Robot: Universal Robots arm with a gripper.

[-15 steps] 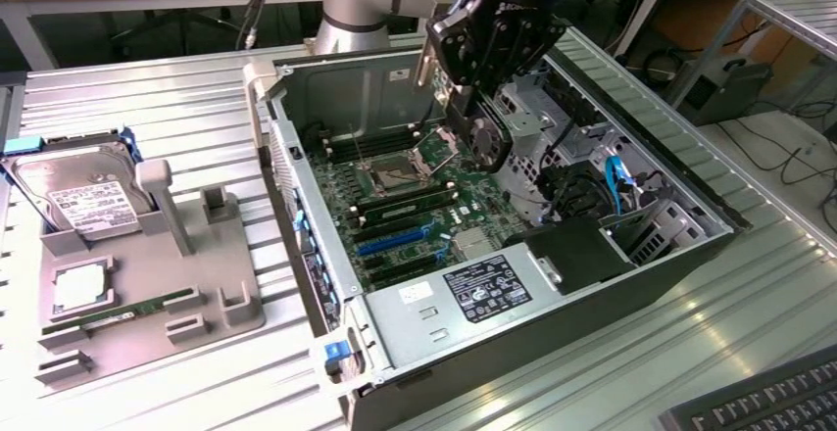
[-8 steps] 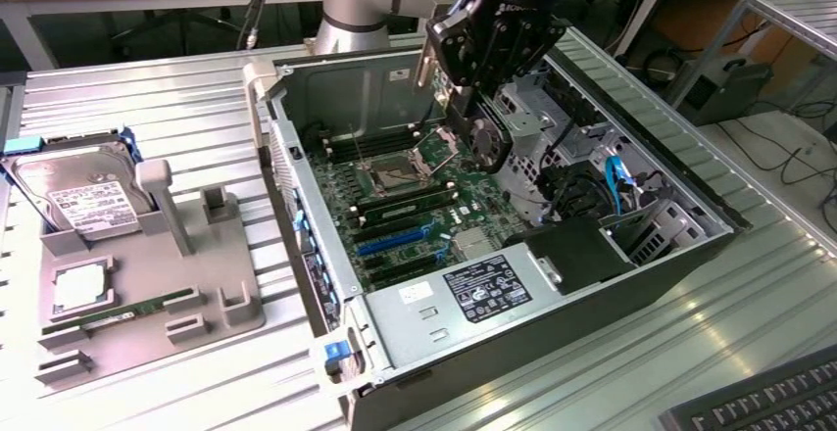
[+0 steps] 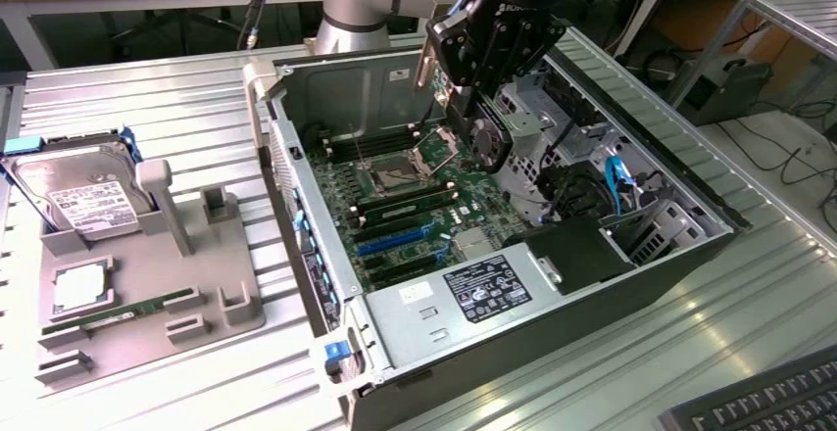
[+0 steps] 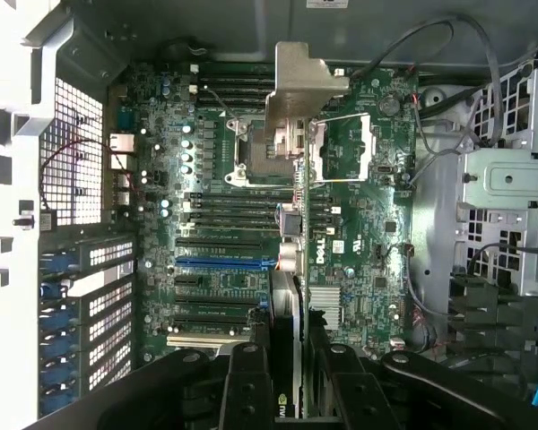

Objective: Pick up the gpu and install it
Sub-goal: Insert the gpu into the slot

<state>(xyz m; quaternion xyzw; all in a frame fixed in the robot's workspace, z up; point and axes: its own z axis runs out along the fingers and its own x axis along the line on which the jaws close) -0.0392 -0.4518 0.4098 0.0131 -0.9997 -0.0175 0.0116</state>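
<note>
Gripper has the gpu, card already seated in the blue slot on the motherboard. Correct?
Not quite. The gripper does hold the gpu, but the card is not seated. It hangs above the motherboard, clear of it, and the blue slot is empty. The exterior view shows the gap, and the wrist view shows the bare slot.

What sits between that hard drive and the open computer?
In the exterior view, the grey stand's uprights rise between the hard drive and the computer case.

Your motherboard (image 4: pixel 368 224) is green with one blue slot (image 4: pixel 224 264); the gpu (image 3: pixel 488 142) dark, its bracket (image 4: pixel 300 85) silver; at the case's (image 3: pixel 680 255) nine o'clock, a white-labelled silver hard drive (image 3: pixel 78 201).
</note>
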